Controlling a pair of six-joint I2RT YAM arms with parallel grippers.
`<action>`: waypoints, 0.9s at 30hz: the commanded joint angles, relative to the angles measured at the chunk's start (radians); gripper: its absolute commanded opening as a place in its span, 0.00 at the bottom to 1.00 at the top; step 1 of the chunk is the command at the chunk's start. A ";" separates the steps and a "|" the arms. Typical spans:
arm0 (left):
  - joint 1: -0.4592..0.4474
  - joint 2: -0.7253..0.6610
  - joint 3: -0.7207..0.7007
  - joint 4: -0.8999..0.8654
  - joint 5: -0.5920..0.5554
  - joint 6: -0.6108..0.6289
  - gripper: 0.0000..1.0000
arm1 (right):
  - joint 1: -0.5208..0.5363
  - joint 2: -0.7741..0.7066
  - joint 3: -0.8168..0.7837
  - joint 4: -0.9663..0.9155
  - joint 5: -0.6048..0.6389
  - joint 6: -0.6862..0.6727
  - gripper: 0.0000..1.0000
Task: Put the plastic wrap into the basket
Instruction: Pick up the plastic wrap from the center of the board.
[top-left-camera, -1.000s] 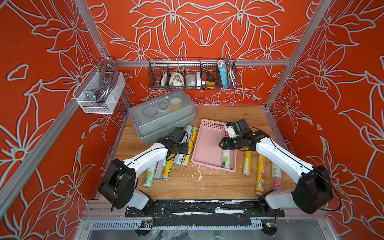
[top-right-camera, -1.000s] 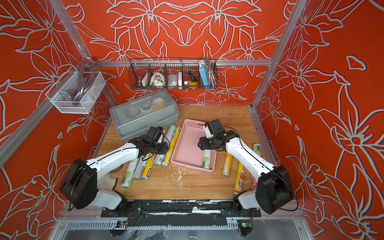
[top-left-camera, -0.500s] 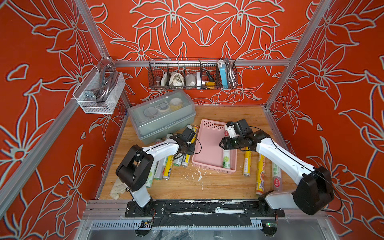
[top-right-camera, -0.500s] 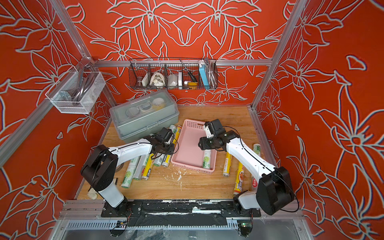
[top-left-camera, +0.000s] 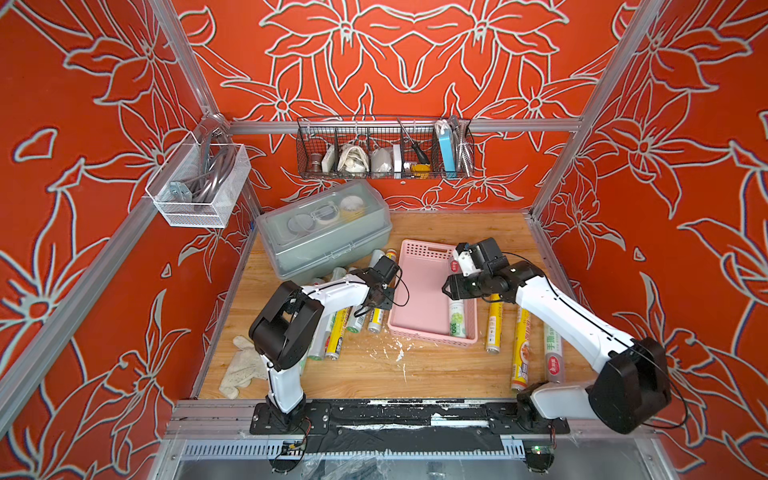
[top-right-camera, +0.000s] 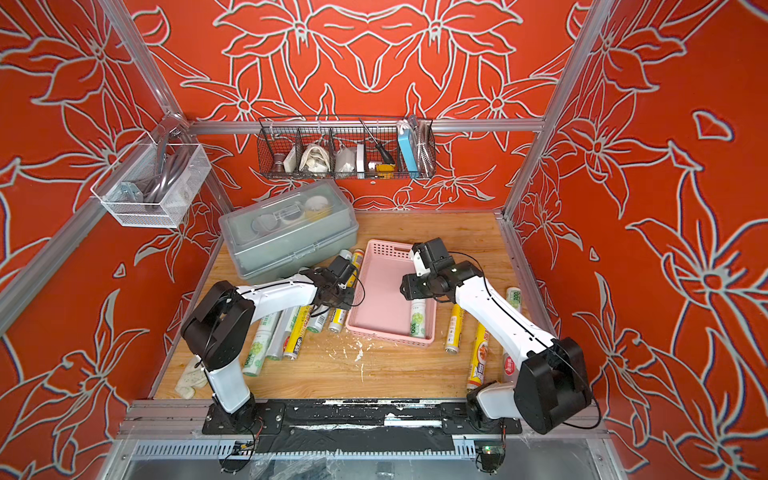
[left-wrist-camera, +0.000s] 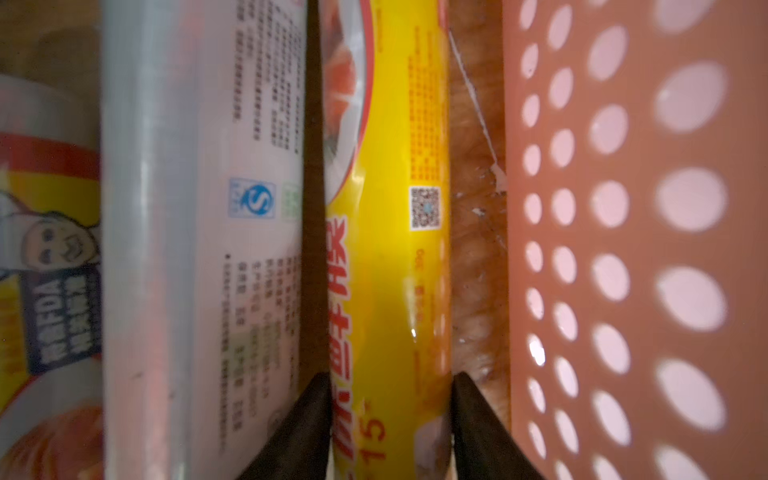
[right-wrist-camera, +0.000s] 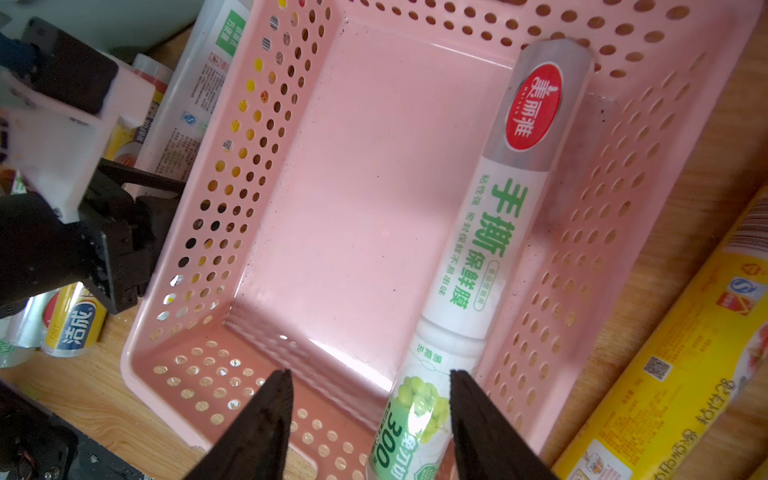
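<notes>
The left pincer is straddling the yellow roll, jaws against its flanks, squeeze impossible to tell; the roll is lying on the surface lengthwise beside the basket wall, square to the jaws; the right pincer is hanging parted over the basket

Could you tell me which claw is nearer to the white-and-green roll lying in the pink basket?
Right. The right claw hangs open over the white-and-green roll inside the basket; the left claw is outside the opposite wall, astride a yellow roll.
</notes>
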 joint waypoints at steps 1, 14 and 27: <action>-0.005 0.030 0.025 -0.024 -0.016 0.000 0.47 | -0.011 -0.025 0.002 -0.037 0.016 -0.014 0.61; -0.006 -0.054 0.015 -0.030 -0.025 -0.007 0.29 | -0.065 -0.079 0.009 -0.079 0.017 -0.029 0.61; -0.013 -0.284 0.067 -0.197 -0.067 -0.040 0.27 | -0.113 -0.095 -0.001 -0.092 -0.009 -0.035 0.61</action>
